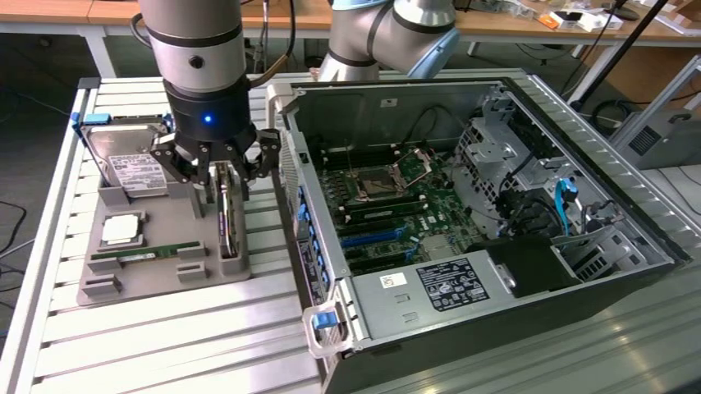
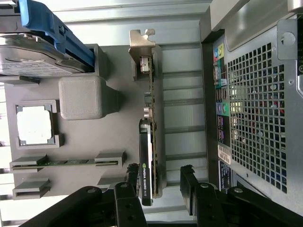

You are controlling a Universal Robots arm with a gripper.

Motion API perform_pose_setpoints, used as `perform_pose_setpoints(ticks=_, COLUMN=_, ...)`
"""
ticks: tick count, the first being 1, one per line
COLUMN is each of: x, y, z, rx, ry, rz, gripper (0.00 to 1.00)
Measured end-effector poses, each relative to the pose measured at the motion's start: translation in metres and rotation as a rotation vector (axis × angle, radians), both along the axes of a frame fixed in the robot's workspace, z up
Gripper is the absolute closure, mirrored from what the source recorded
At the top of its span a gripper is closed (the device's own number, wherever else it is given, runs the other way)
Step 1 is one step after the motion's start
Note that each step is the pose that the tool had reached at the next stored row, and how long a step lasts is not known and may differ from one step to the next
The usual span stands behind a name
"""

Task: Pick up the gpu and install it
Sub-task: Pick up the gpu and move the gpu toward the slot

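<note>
Tool [image 1: 225, 167], spread apart, straddles the upright gpu [image 1: 228, 217]: light, stiff, fragile. Pinch its flat faces; case [image 1: 350, 107] at three o'clock.

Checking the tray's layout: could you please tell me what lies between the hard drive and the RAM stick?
The silver CPU sits between the hard drive and the RAM stick; both views show it.

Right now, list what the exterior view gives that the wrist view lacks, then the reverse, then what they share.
Exterior view: the motherboard inside the open computer case, and the arm. Wrist view: the case's perforated rear grille and a silver end bracket. Shared: the gpu standing on edge in the grey holder, the open hand astride it, and the hard drive.
</note>
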State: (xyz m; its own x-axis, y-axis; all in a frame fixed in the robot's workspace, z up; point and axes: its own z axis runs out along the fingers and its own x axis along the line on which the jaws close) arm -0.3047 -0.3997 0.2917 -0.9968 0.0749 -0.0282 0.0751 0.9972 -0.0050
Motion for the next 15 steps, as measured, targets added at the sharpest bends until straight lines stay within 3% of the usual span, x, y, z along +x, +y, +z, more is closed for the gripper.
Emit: perform_pose_setpoints(ticks=15, x=0.0, y=0.0, z=-0.0031, rx=-0.0027, ry=0.0, rz=0.0, gripper=0.52)
